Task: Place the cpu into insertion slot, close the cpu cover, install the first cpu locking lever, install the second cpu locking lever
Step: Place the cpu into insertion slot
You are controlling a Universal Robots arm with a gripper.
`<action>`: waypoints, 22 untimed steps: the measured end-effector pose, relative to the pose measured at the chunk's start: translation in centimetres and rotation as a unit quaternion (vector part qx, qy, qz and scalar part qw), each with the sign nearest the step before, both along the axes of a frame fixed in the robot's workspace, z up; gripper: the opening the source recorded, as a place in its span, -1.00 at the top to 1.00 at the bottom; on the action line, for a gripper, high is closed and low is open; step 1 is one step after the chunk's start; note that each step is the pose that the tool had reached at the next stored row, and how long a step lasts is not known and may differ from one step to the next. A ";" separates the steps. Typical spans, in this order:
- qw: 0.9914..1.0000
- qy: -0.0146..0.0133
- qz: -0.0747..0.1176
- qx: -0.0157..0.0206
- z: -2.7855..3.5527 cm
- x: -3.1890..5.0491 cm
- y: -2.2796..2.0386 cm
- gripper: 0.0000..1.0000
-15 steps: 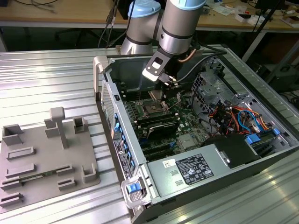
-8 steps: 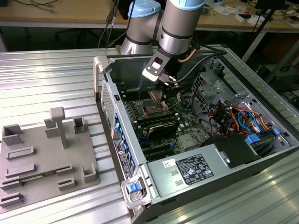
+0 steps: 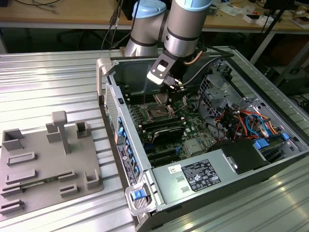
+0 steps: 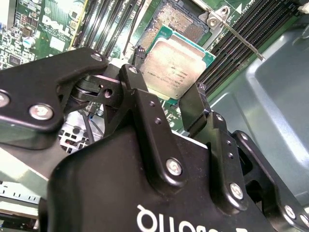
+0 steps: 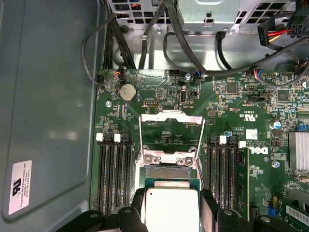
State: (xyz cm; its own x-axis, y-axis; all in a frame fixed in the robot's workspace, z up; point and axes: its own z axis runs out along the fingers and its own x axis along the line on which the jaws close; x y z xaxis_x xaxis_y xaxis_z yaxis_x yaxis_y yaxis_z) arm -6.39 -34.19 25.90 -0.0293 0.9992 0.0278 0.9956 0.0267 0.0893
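The cpu (image 4: 176, 65) is a small square chip with a dull metal top and green edge, also seen in the first wrist view (image 5: 171, 208). My gripper (image 4: 166, 82) is shut on it, one black finger (image 4: 140, 96) on each side. The chip hangs tilted just above the open insertion slot (image 5: 171, 172), whose pin field (image 4: 181, 21) lies bare. The cpu cover (image 5: 171, 117) stands swung open beyond the slot. A thin locking lever (image 4: 236, 36) sticks up free beside the socket. In the exterior view my gripper (image 3: 170, 92) hangs inside the computer case over the socket (image 3: 159, 112).
Black memory slots (image 5: 113, 169) flank the socket on both sides. Cables (image 5: 159, 43) and a drive cage (image 3: 215, 89) crowd the case. A power supply (image 3: 198, 174) sits at the near end. A grey fixture plate (image 3: 43, 159) lies on the exterior view's left.
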 end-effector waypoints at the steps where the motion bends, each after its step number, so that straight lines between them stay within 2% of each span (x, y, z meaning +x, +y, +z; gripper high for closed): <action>1: 1.000 0.000 -0.001 0.000 -0.08 0.00 0.03 -0.08; 3: 1.000 0.000 -0.002 0.000 -0.40 0.00 0.16 -0.08; 6: 1.000 0.003 -0.003 0.000 -0.94 0.01 0.33 -0.08; 9: 1.000 0.006 -0.003 -0.001 -1.74 0.00 0.48 -0.08; 12: 1.000 0.007 -0.005 -0.001 -2.35 0.00 0.68 -0.08; 17: 1.000 0.009 -0.018 -0.001 -3.41 0.00 1.13 -0.08; 22: 1.000 0.009 -0.020 -0.002 -3.57 -0.01 1.16 -0.08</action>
